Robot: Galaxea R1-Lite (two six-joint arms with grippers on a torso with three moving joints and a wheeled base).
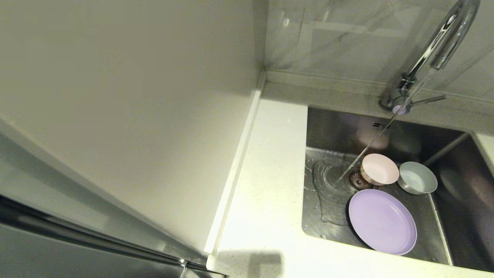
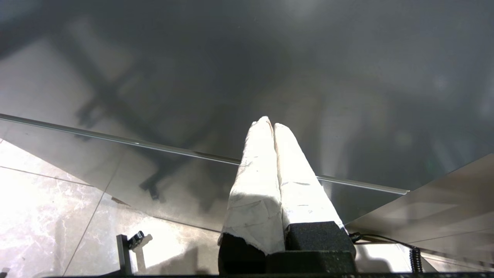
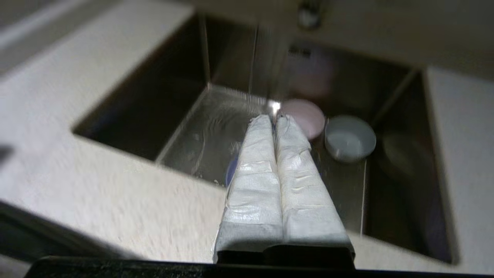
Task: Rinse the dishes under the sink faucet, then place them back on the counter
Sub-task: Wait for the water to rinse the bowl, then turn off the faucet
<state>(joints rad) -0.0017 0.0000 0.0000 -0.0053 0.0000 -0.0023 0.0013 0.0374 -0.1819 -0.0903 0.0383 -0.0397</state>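
Three dishes lie in the steel sink point(image 1: 332, 127): a pale pink bowl point(image 1: 380, 169) beside the drain, a blue-green bowl point(image 1: 417, 177) to its right holding water, and a lilac plate point(image 1: 383, 221) nearer the front. A thin stream runs from the chrome faucet point(image 1: 440, 42) onto the sink floor left of the drain. My right gripper point(image 3: 274, 117) is shut and empty, held above the front counter point(image 1: 266, 200) and pointing into the sink, where the pink bowl point(image 3: 307, 116) and blue-green bowl point(image 3: 350, 138) show past its tips. My left gripper point(image 2: 270, 124) is shut and empty, down by a dark cabinet front.
A cream wall panel point(image 1: 127, 96) rises along the left of the counter. A raised edge strip point(image 1: 235, 173) runs between them. The drain strainer point(image 1: 357, 180) sits by the pink bowl. A marbled backsplash point(image 1: 347, 38) stands behind the faucet.
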